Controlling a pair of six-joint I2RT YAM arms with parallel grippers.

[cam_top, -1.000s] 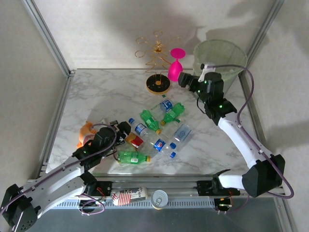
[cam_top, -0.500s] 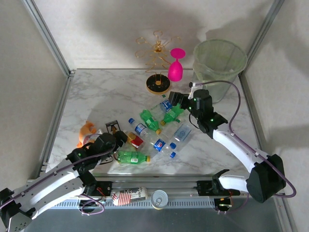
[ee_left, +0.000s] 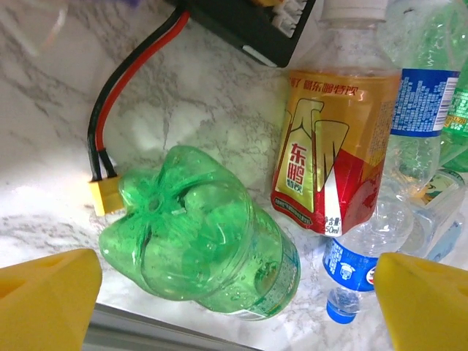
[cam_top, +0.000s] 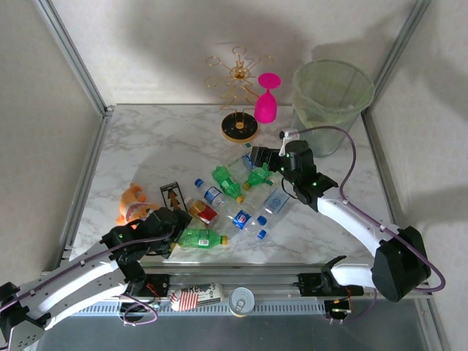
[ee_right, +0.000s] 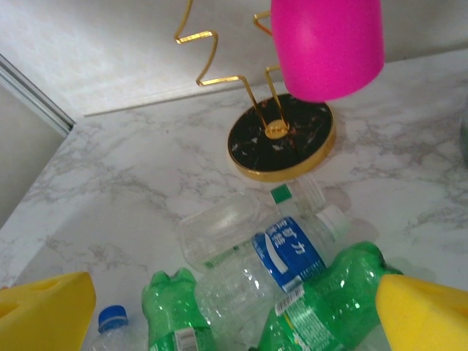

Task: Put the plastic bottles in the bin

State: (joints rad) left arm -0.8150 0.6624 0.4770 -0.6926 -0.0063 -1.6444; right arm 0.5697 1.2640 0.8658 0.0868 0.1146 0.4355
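Several plastic bottles lie in a pile mid-table: a green bottle (cam_top: 201, 238) (ee_left: 197, 252) nearest the front, a red-and-gold-labelled bottle (cam_top: 204, 212) (ee_left: 333, 146), and clear blue-labelled ones (cam_top: 241, 218) (ee_left: 351, 267). My left gripper (cam_top: 178, 232) (ee_left: 234, 311) is open, its yellow fingers either side of the green bottle's base. My right gripper (cam_top: 258, 156) (ee_right: 234, 322) is open above a clear blue-labelled bottle (cam_top: 250, 159) (ee_right: 292, 252) and a green bottle (cam_top: 258, 175) (ee_right: 329, 311). The grey-green bin (cam_top: 322, 121) stands at the back right.
A pink wine glass (cam_top: 265, 102) (ee_right: 329, 44) hangs on a gold rack (cam_top: 240, 130) (ee_right: 281, 142) behind the pile. An orange object (cam_top: 131, 197) and a black device (cam_top: 172, 196) with red-black wires (ee_left: 110, 124) lie left. A can (cam_top: 241, 300) sits on the near rail.
My right arm has swung from the bin down and left to the back of the bottle pile. My left gripper has moved toward the near edge, onto the green bottle's base.
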